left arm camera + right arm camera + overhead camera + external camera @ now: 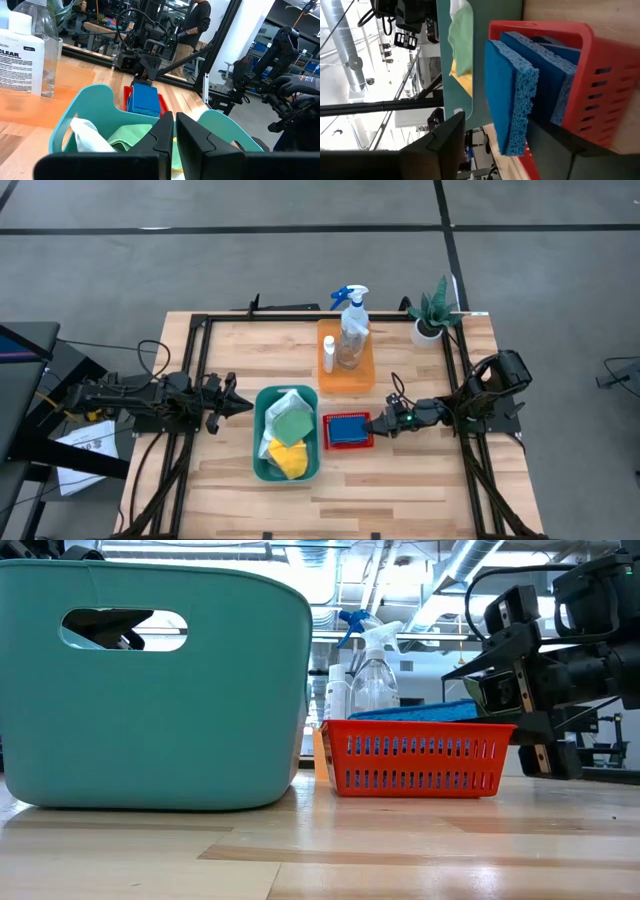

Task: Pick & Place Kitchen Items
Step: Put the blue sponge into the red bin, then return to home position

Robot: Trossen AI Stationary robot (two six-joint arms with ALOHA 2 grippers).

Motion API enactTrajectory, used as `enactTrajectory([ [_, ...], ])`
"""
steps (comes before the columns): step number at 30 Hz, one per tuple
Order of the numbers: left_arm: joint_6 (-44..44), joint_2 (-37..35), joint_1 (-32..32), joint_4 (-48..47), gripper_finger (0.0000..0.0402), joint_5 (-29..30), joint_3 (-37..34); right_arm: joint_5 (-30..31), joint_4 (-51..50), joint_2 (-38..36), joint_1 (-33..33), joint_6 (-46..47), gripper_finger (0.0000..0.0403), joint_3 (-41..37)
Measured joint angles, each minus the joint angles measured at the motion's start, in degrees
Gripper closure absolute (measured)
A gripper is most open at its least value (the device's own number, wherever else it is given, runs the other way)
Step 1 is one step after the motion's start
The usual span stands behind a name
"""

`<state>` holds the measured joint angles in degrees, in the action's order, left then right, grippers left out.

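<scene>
A red basket (347, 430) right of the teal bin (262, 442) holds blue sponges (512, 100). The topmost sponge (430, 711) lies aslant on the others, above the basket rim. My right gripper (378, 423) is at the basket's right end, open and level, with a finger on either side of that sponge's near end (515, 142). White, green and yellow cloths (287, 430) lie in the bin. A spray bottle (353, 330) and a small white bottle (329, 352) stand on an orange tray (370, 375). My left gripper (240, 405) waits shut, left of the bin. My right gripper comes level from the table's right side. One finger (445, 137) stands clear of the sponge's face. The other finger (555, 142) overlaps the sponge and basket in the wrist view, so I cannot tell whether it touches them.
A potted plant (432, 315) stands at the far right corner. A black frame (205, 325) runs along the table's far and side edges. Bare wood lies in front of the bin and basket. A person (197, 22) stands beyond the table.
</scene>
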<state>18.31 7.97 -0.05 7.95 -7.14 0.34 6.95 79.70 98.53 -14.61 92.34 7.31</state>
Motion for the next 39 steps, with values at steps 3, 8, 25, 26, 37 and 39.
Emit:
enactTrajectory([
  [3, 0.00, 0.00, 0.02, 0.00, 0.0385, 0.00, 0.02, 0.40, -0.02, -0.01, 0.00, 0.32, 0.0207, 0.00],
  [8, 0.00, 0.00, 0.01, 0.00, 0.0385, 0.00, 0.00, 0.40, -0.92, -1.37, 0.00, 0.69, 0.0208, -0.05],
  [25, 0.00, 0.00, 0.02, 0.01, 0.0385, 0.00, 0.00, 2.63, -21.85, -19.03, -0.87, -0.23, 0.0229, -1.69],
  [26, 0.00, 0.02, 0.02, 0.00, 0.0385, 0.00, 0.00, 2.72, -22.16, -19.38, -1.15, -0.23, 0.0229, -1.68],
  [37, 0.00, 0.02, 0.01, 0.00, 0.0385, 0.00, 0.02, 3.46, -26.24, -22.03, -1.55, -0.96, 0.0230, -1.64],
  [39, 0.00, 0.00, 0.00, 0.00, 0.0385, 0.00, 0.00, 3.38, -26.76, -22.19, -1.55, -2.93, 0.0230, -1.64],
])
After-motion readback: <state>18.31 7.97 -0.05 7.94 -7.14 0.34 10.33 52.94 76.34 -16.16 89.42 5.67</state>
